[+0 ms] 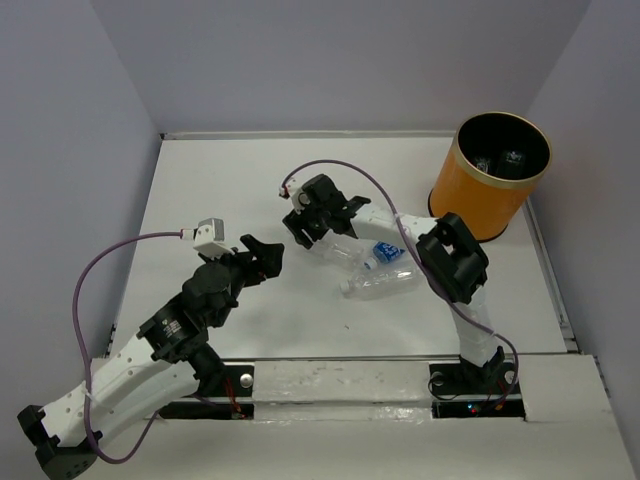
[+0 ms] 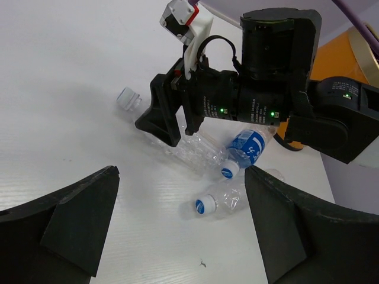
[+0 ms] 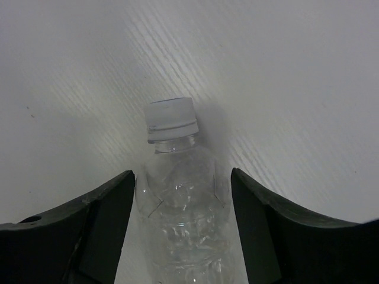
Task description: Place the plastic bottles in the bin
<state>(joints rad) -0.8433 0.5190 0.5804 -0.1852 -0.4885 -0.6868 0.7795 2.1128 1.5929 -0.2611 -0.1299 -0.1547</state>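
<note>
Nearest the bases, the left tool [image 2: 180, 171] hangs over the counter [image 1: 220, 180], matte black fingers spread wide and nothing between them. The counter is a white sheet with fine ribbed lines running across it.

Just beyond, three plastic bottles lie on their sides in a loose cluster near the middle. Closest is the blue-capped bottle [image 2: 222, 201], clear, crumpled and bare of any label. Right beside it is the blue-labelled bottle [image 2: 247, 147], its capped neck pointing toward the left arm.

Further on comes the white-capped bottle [image 3: 177, 225], with thin clear walls, creased and glinting, and a ridged white cap. The right tool [image 3: 182, 173] is down over it, partly closed. One black finger sits beside each flank of the body just below the shoulder, not yet gripping it as it lies on the counter.

In the far right corner stands the bin [image 1: 470, 195], a smooth orange-yellow cylinder with a thin rim and a black interior, upright and well apart from the cluster. Something pale glints inside that dark interior, too small to identify.
</note>
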